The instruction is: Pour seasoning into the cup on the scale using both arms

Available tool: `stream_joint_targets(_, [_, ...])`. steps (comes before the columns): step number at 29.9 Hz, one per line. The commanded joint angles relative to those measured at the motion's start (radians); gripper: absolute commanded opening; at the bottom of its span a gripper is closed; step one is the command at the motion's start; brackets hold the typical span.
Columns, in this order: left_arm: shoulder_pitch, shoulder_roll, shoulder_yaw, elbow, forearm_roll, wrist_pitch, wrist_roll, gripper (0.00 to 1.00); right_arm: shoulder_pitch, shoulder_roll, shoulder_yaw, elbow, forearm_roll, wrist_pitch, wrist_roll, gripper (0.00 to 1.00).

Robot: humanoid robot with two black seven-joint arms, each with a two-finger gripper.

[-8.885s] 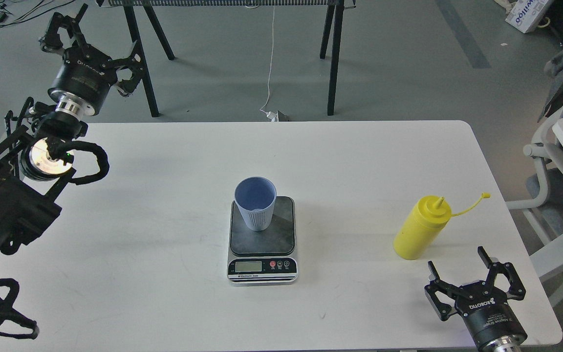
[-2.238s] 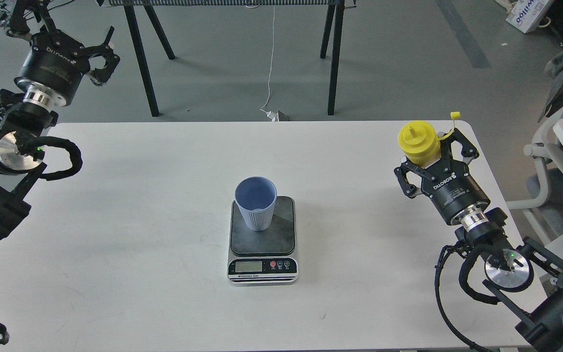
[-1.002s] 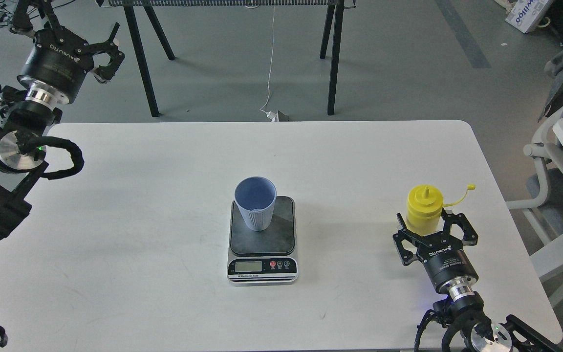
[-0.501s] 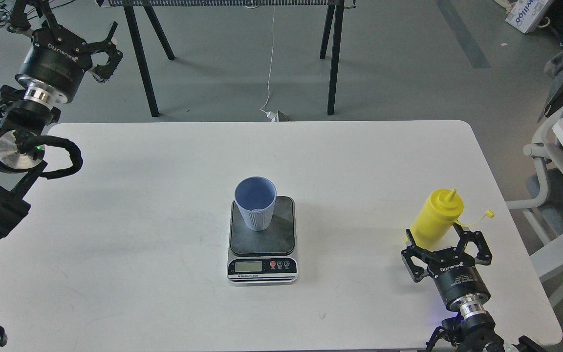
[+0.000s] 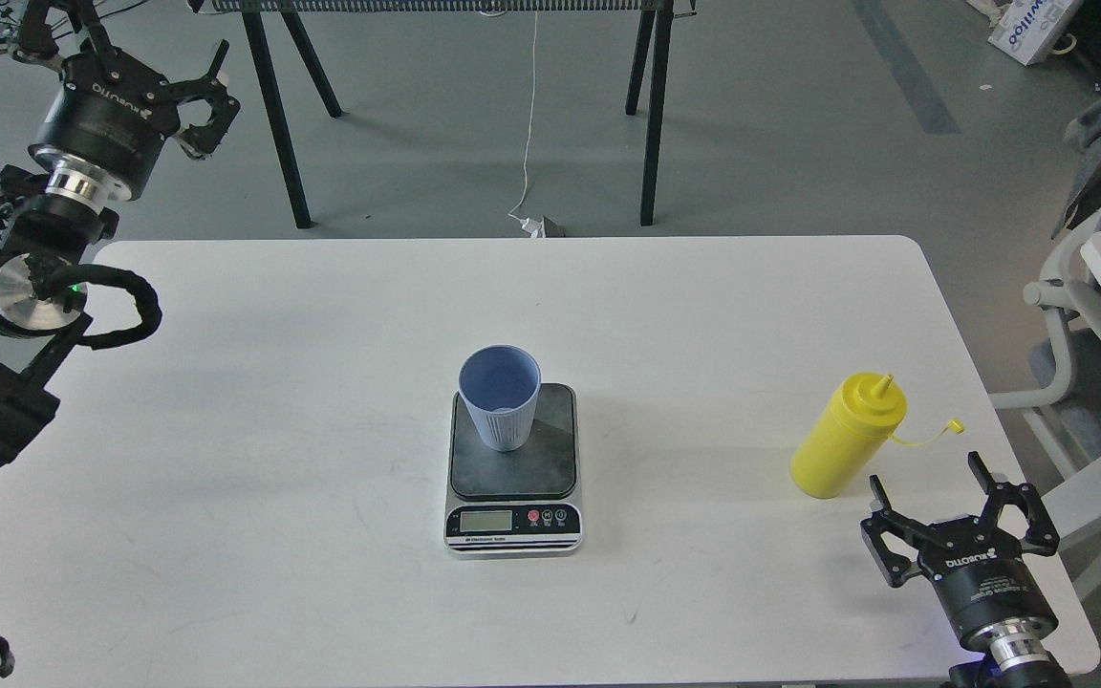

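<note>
The light blue cup (image 5: 501,397) stands upright on the dark platform of the scale (image 5: 513,468) at the table's middle. The yellow seasoning bottle (image 5: 847,436) stands on the table at the right, its cap hanging on its tether to the right. My right gripper (image 5: 954,497) is open and empty, just in front and to the right of the bottle, apart from it. My left gripper (image 5: 130,48) is open and empty, raised beyond the table's far left corner.
The white table (image 5: 321,382) carries only the scale, cup and bottle. Black stand legs (image 5: 651,115) rise behind the table. A grey chair (image 5: 1095,315) and another white table stand past the right edge.
My right gripper has let go of the bottle and drawn back toward the front right. The bottle stands on the table. The left arm has barely moved.
</note>
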Motion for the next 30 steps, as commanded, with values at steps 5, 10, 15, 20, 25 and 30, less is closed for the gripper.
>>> stream_joint_targets(5, [0.000, -0.001, 0.000, 0.000, 0.000, 0.004, 0.002, 1.00, 0.021, -0.169, 0.055, -0.009, -0.005, 0.000, -0.005, 0.99])
stream_joint_targets(10, [0.000, -0.001, 0.000, 0.001, 0.000, 0.004, 0.003, 1.00, 0.155, -0.271, 0.055, -0.063, -0.006, 0.000, -0.017, 0.99])
stream_joint_targets(15, [0.002, -0.007, 0.006, 0.017, 0.000, 0.003, 0.012, 1.00, 0.387, -0.257, 0.066, -0.222, -0.006, 0.000, -0.002, 0.99])
stream_joint_targets(20, [0.006, -0.011, 0.005, 0.029, -0.006, -0.003, 0.011, 1.00, 0.634, -0.239, 0.017, -0.406, -0.012, 0.000, -0.017, 0.99])
stream_joint_targets(25, [0.011, -0.009, 0.002, 0.032, -0.034, -0.002, 0.035, 1.00, 0.856, -0.205, -0.130, -0.462, -0.003, 0.000, -0.086, 0.99])
stream_joint_targets(30, [0.012, -0.011, 0.000, 0.037, -0.058, -0.003, 0.049, 1.00, 0.998, -0.104, -0.144, -0.570, -0.005, 0.000, -0.106, 0.99])
